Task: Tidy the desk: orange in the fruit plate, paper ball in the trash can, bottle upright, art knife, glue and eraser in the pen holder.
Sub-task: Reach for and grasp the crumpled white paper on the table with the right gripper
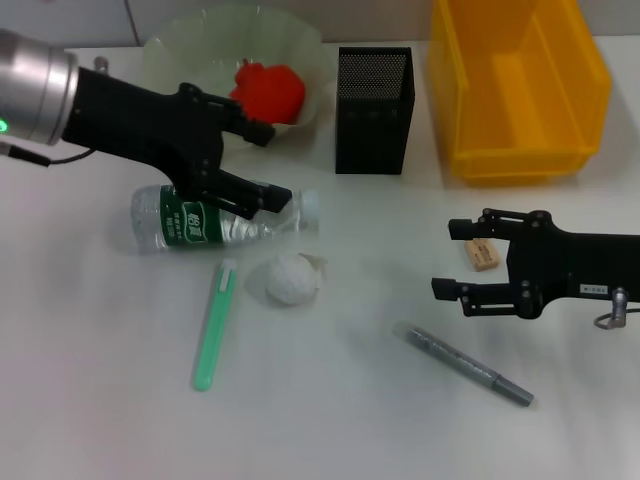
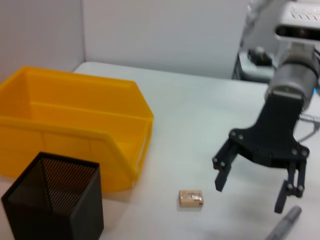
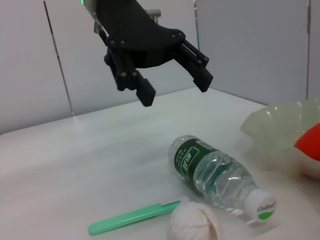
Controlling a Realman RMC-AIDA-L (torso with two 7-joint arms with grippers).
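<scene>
Grey marker pen [image 1: 463,363] on white desk [image 1: 330,420]

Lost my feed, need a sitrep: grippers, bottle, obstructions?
Left gripper open, above lying bottle. Right gripper open, empty, by eraser. Paper ball beside bottle cap.

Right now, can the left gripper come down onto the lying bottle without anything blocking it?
Probably yes. The left gripper hangs open above the bottle, which lies on its side on the table, and nothing sits between them. The paper ball and green knife lie beside the bottle, not on it.
</scene>
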